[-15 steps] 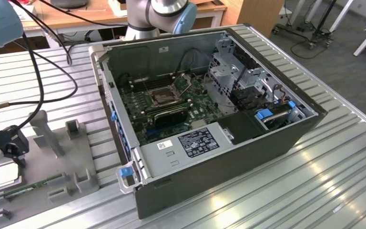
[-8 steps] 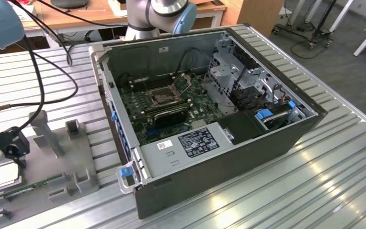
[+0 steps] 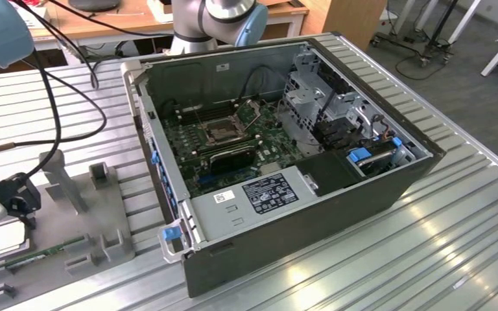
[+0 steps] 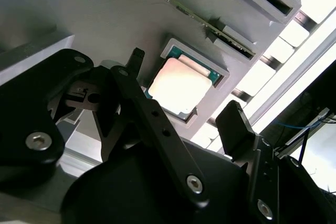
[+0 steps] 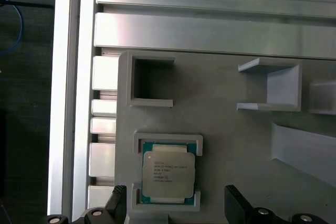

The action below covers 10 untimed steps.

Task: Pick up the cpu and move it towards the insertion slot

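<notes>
Your pincer (image 5: 175,191) stands wide open and empty, a finger off each side of the cpu (image 5: 169,170); the cpu lies flat, silvery top up, near-square with no clear long axis, edges parallel to its recess in the grey tray (image 5: 226,129); the insertion slot (image 3: 220,133) sits well apart.

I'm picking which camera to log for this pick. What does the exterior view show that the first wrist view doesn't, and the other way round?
Exterior view: the open computer case, with the insertion slot on its green board, and the memory stick lying on the tray.

First wrist view: the open fingers, one on each side of the cpu, and an empty square recess beyond it.

Both: the cpu, still seated in its recess in the grey tray, well away from the slot.
</notes>
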Tool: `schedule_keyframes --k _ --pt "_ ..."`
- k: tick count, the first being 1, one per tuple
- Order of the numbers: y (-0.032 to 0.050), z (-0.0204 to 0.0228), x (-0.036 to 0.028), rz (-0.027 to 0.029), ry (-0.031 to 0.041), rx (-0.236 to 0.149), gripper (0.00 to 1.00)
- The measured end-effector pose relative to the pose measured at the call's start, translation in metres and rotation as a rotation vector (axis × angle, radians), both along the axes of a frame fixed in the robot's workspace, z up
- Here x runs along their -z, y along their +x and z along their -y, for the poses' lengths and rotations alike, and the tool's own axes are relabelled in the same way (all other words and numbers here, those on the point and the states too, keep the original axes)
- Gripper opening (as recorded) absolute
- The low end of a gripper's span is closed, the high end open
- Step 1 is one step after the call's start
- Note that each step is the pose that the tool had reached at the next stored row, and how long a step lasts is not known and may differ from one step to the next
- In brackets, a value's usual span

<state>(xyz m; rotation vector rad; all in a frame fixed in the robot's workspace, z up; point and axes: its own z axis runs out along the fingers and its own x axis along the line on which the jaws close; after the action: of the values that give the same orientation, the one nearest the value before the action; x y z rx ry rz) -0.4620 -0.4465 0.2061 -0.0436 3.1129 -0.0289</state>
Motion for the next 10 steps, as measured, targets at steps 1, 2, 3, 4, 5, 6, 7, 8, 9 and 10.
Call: schedule_keyframes --k 1,2,3,4,5,6,7,8,9,10 --pt "0.0 0.0 0.0003 0.0001 0.0001 0.0 0.82" --pt "0.0 0.0 0.0005 0.0001 0.0 0.0 0.82" --pt "0.0 0.0 0.0005 -0.0001 -0.0001 0.0 0.82" --pt "0.0 0.0 0.0006 -0.0001 -0.0001 0.0 0.82" --pt "0.0 0.0 0.0006 -0.0001 -0.0001 0.0 0.82" --pt "0.0 0.0 0.0007 -0.0001 -0.0001 0.0 0.82" --pt "0.0 0.0 0.001 0.0 0.0 0.0 0.82" --pt "0.0001 0.0 0.0019 0.0006 0.0003 0.0 0.82" --pt "0.0001 0.0 0.0028 0.0003 0.0002 0.0 0.82" --pt "0.0 0.0 0.0036 0.0 0.0 0.0 0.82"
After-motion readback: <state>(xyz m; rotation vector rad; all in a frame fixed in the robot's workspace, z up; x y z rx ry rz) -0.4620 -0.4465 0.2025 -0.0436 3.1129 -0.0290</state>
